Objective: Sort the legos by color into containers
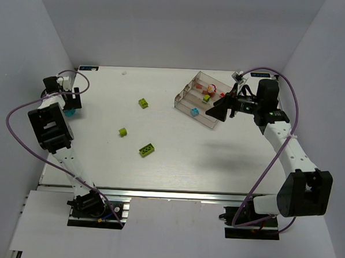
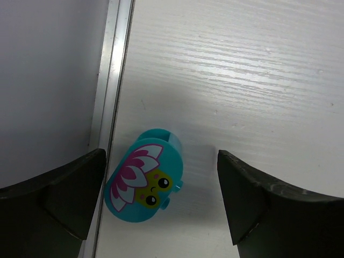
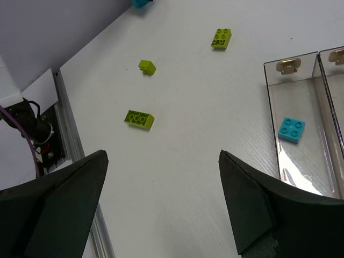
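**Ana:** Which step are you on?

**Ben:** You are about to pick up a brick. Your left hand point(image 2: 161, 180) hangs wide open over the small blue-green round-ended plastic brick with a pink flower and frog face point(image 2: 144, 183). It lies on the white bench point(image 2: 242, 80) beside the metal edge rail point(image 2: 110, 80), with a finger on each side.

**Ana:** And next?

**Ben:** I think you go down and close on it. Then you carry it to the clear plastic tray point(image 1: 184, 96), where a blue-green square brick point(image 3: 292, 129) sits. Your right hand point(image 3: 161, 204) is wide open too and holds nothing. Three lime green bricks point(image 1: 147, 149) wait on the bench.
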You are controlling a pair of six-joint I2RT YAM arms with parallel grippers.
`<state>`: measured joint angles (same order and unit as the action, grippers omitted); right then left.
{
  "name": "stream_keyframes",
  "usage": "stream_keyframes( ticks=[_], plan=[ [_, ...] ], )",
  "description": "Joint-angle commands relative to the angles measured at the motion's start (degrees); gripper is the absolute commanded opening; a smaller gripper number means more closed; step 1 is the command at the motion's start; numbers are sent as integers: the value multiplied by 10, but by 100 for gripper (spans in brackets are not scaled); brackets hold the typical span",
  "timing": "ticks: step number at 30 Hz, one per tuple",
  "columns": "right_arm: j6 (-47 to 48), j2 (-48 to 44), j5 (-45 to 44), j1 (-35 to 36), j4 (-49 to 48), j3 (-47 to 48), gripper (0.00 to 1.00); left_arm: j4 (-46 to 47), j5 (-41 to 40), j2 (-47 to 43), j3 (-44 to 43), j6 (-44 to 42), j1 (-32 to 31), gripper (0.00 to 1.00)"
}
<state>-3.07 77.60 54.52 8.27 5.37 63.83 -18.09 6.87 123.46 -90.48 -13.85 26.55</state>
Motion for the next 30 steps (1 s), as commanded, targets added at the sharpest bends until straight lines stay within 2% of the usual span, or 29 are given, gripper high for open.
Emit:
stream_keyframes(
  ticks=[1, 7, 20, 22, 23, 27, 30],
  plan=[
    [-7, 3, 6, -4, -25, -3, 89, -5, 30, -12, -6, -21, 3, 93],
    [-9, -1, 8, -10, -27, -5, 89, -6, 39, -17, 11, -29, 3, 87],
    [-14, -10, 17, -14, -33, -9, 89, -3, 21, -51, 50, -39, 3, 82],
    [-17, -12, 19, -17, -37, -11, 89, -1, 14, -52, 46, -29, 3, 75],
    [-17, -13, 19, -17, -38, -10, 89, 3, 11, -53, 46, -22, 3, 67],
    [-19, -17, 22, -25, -42, -13, 89, 12, -1, -63, 44, -5, 3, 46],
    [-22, -17, 25, -26, -44, -14, 89, 20, -3, -68, 45, 10, 3, 35]
  ],
)
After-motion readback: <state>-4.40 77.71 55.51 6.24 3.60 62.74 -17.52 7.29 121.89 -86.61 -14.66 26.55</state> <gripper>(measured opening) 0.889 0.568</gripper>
